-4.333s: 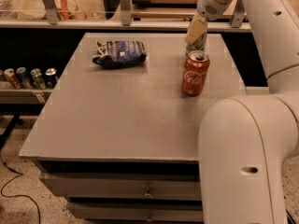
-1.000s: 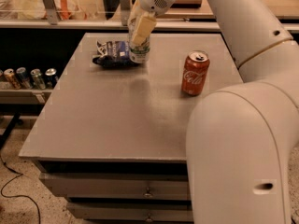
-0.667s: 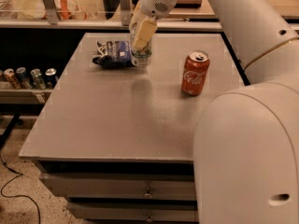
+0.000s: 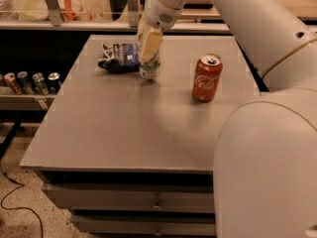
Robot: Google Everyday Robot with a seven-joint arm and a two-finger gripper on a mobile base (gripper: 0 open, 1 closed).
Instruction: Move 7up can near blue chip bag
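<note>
The 7up can (image 4: 149, 69) stands upright on the grey table (image 4: 129, 128), its lower silver and green part showing below the fingers. My gripper (image 4: 148, 48) comes down from above and is shut on the can's upper half. The blue chip bag (image 4: 120, 57) lies flat just left of the can, almost touching it, near the table's far left edge. The can's top is hidden by the gripper.
A red Coca-Cola can (image 4: 206, 77) stands upright to the right of the 7up can. Several cans (image 4: 29, 82) line a low shelf at the left. My white arm (image 4: 267, 133) fills the right side.
My gripper has carried the 7up can from the right, behind the Coca-Cola can, over to the chip bag, and in the last second lowered it onto the table.
</note>
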